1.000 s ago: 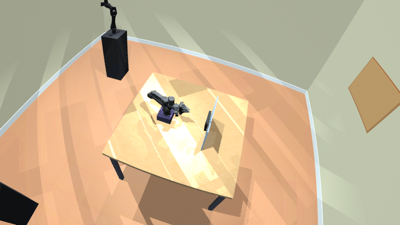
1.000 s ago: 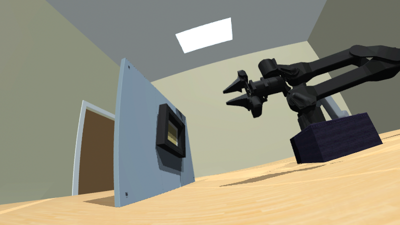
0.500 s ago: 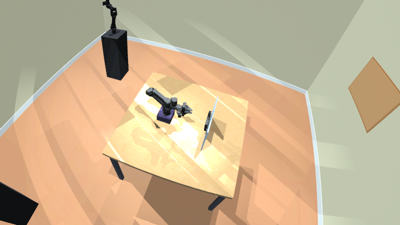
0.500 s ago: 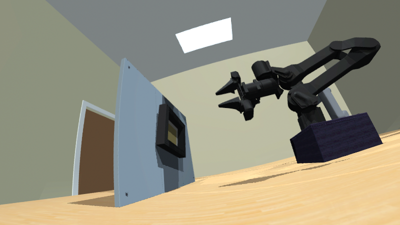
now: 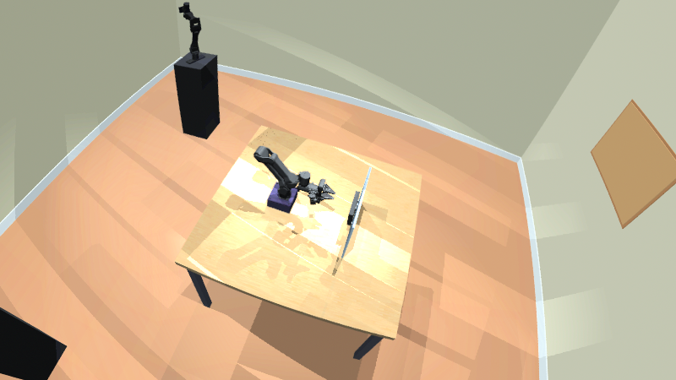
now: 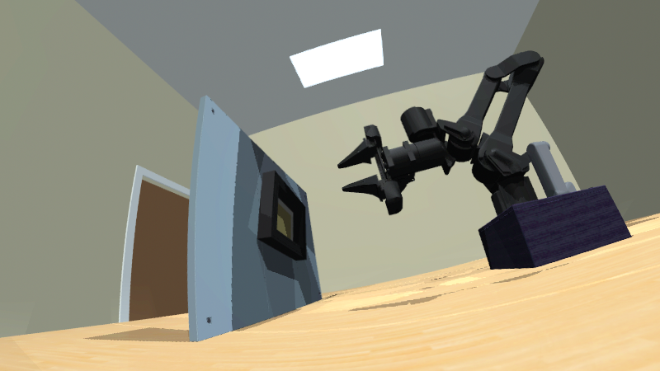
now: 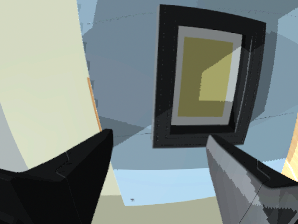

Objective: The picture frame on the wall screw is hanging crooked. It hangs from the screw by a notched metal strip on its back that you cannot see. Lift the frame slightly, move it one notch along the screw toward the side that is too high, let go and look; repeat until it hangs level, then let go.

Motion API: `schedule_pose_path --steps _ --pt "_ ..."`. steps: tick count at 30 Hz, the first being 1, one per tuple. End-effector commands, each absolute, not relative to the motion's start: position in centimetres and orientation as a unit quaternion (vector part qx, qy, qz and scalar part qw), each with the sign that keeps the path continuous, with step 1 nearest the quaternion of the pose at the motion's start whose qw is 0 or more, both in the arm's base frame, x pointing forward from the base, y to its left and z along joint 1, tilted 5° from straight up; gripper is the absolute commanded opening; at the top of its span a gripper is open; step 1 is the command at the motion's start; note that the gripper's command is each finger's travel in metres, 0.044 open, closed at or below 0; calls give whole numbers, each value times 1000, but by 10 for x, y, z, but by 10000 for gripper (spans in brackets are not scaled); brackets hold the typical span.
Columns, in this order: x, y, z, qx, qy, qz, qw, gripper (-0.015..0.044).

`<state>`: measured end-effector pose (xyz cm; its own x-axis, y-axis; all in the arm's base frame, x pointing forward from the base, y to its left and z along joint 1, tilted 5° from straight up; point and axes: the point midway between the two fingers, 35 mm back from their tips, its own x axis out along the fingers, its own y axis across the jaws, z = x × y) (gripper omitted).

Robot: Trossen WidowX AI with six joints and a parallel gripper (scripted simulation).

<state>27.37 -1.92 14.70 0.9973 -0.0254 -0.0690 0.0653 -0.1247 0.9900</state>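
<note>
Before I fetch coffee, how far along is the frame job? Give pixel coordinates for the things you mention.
Done: nothing I can confirm; the frame (image 6: 268, 205) (image 7: 164, 75) hangs on the panel (image 6: 209, 207) (image 7: 125, 75), its levelness unclear. In hand: the open gripper (image 5: 333, 194) (image 6: 340, 176) (image 7: 161, 139) is short of it, holding nothing. Left: probably grasping, any notch shifts, release.

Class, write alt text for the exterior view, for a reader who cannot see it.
A black robot arm's open gripper points at a dark picture frame on an upright blue panel, with a gap between them. The arm stands on a dark purple block; a doorway and ceiling light show behind.
</note>
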Motion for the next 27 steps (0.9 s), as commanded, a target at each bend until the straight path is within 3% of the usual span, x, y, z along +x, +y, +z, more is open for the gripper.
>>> schedule_pose_path --steps 1,8,20,27 --pt "276 -17 137 743 17 -42 668 260" --pt "284 -17 140 743 16 -40 668 260" --pt "351 -19 134 744 4 -27 668 260" --pt "355 -19 132 744 3 -27 668 260"
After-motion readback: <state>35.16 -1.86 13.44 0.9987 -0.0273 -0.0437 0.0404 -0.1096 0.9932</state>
